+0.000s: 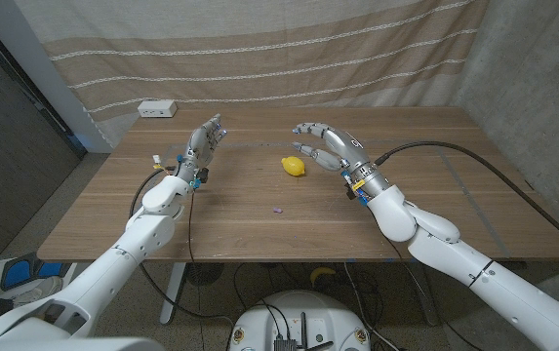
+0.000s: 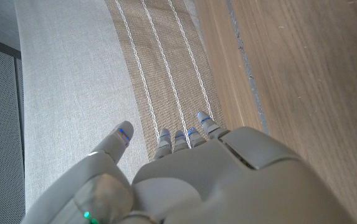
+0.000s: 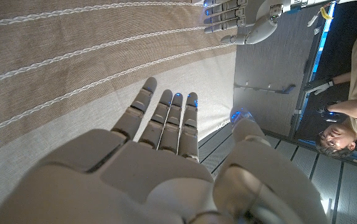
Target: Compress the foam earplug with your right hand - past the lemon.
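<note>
The left hand is raised over the left part of the wooden surface, fingers straight, close together and holding nothing; its wrist view shows them reaching toward the striped curtain. A white box sits beyond this hand, at the surface's far edge. Between the two hands, nearer the robot than either, lies a small purple thing, likely the foam earplug, alone on the bare wood. The lemon lies just beside the right hand, on its inner side and slightly nearer the robot. That right hand hovers with fingers spread and lightly curved, empty. In the right wrist view a person appears beyond the hand.
</note>
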`<state>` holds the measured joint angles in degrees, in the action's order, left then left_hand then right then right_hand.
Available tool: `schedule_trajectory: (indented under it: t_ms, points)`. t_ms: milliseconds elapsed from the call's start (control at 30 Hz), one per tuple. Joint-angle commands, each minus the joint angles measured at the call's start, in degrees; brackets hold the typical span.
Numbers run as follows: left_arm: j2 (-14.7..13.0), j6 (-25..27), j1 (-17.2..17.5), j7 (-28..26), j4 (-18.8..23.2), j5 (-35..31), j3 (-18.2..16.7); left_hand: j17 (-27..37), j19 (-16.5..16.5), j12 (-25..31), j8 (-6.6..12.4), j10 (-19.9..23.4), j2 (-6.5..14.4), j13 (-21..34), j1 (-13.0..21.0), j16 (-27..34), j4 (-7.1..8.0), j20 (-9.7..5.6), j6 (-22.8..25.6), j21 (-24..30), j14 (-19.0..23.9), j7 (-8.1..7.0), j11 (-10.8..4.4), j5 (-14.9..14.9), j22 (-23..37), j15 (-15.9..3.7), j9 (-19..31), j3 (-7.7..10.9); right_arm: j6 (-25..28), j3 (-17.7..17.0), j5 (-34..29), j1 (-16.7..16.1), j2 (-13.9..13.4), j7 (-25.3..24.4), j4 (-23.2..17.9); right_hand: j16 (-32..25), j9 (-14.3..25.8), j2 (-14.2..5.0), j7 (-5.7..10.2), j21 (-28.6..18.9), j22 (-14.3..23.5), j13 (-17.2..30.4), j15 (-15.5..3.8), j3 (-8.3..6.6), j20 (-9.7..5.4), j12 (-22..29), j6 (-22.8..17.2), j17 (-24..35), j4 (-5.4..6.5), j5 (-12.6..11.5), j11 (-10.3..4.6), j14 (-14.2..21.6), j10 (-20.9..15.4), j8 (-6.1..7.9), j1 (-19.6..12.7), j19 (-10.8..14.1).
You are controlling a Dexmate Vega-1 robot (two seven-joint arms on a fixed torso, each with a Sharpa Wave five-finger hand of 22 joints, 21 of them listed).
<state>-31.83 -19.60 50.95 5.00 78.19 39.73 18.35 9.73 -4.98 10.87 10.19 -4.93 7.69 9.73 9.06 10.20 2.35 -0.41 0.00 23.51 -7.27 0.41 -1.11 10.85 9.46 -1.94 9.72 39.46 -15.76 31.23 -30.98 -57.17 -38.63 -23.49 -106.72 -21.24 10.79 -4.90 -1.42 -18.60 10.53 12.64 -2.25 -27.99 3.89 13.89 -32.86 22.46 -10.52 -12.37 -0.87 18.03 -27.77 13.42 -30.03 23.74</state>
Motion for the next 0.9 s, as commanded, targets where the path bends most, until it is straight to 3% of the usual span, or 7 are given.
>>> schedule_trajectory:
  t_ms: [33,467,633,900]
  points:
    - [-0.16,-0.02,0.29,0.21,0.11,0.36,-0.19,0.09,0.25,0.10,0.23,0.36,2.84,0.29,-0.26,0.30,-0.36,0.15,0.70,-0.28,0.22,0.04,-0.17,0.53,0.30,0.17,0.13,0.00,1.66,1.50,-1.61,0.12,0.76,-0.04,-0.10,-0.30,0.33,0.73,0.38,-0.38,0.15,0.14,-3.61,0.01,-0.09,-0.04,-1.31,0.15,-0.36,0.21,-0.66,0.62,-0.29,0.66,-0.98,0.99]
    - [-0.27,-0.27,0.42,0.51,0.13,0.39,-0.24,0.08,0.44,0.09,0.38,0.39,2.86,0.29,-0.28,0.30,-0.39,0.21,1.27,-0.61,0.30,-0.03,-0.11,0.55,0.31,0.17,0.15,0.06,3.54,2.92,-3.09,0.27,1.11,-0.27,-0.17,-0.22,0.39,3.54,1.03,-0.31,0.13,0.19,-4.20,0.64,-0.22,0.00,-4.64,-0.12,-0.47,1.46,-1.99,0.95,-0.95,1.55,-3.66,1.68]
    - [-0.40,-0.37,0.54,0.63,0.22,0.34,-0.26,0.10,0.51,0.08,0.39,0.38,2.94,0.29,-0.31,0.31,-0.32,0.26,1.39,-0.74,0.32,-0.05,-0.18,0.56,0.31,0.15,0.15,0.11,5.32,3.65,-4.34,0.38,1.24,0.20,-0.62,0.21,0.49,5.69,1.61,-0.08,0.11,0.37,-4.83,1.08,-0.41,-0.30,-5.59,-0.32,-0.50,1.67,-3.19,0.32,-0.31,1.69,-5.82,1.76]
    - [-0.49,-0.09,0.64,0.67,0.37,0.51,-0.27,0.13,0.62,0.06,0.37,0.34,3.07,0.29,-0.34,0.30,-0.20,0.30,1.50,-0.94,0.30,-0.08,-0.17,0.62,0.32,0.14,0.16,0.25,7.91,4.65,-5.22,0.55,1.40,1.03,-1.33,1.35,0.88,8.60,2.78,0.61,0.10,0.70,-4.58,1.97,-0.63,-1.13,-5.37,-0.61,-0.20,1.01,-3.81,-1.85,1.82,1.50,-8.71,1.13]
